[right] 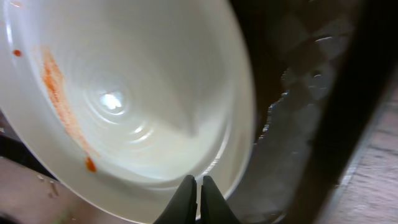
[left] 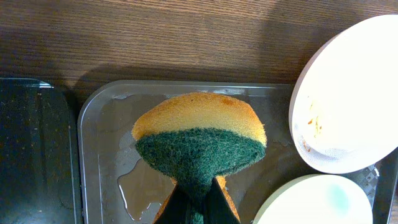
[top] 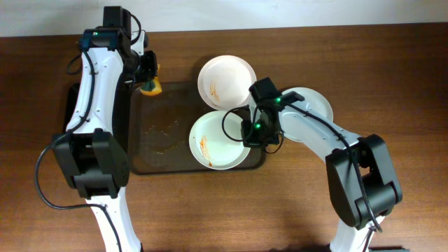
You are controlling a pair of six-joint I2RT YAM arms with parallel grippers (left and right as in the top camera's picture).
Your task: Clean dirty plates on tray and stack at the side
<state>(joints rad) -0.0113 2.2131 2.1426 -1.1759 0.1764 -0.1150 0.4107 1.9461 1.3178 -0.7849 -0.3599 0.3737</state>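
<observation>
The dark tray (top: 162, 157) holds one white plate (top: 218, 143) with orange-red smears at its right end. My right gripper (top: 250, 133) is just starting to open at that plate's right rim; the wrist view shows the jaws (right: 199, 186) over the rim of the smeared plate (right: 124, 93). A second smeared plate (top: 225, 82) overlaps the tray's far right corner. A third plate (top: 311, 105) lies on the table to the right, partly under my right arm. My left gripper (top: 150, 85) is shut on a yellow and green sponge (left: 199, 140) over the tray's far left corner (left: 99, 124).
A narrower black tray (left: 31, 143) lies left of the big tray, mostly under my left arm. A water puddle (left: 146, 180) and crumbs (top: 162, 129) lie on the tray floor. Bare wooden table (top: 392, 84) surrounds the tray.
</observation>
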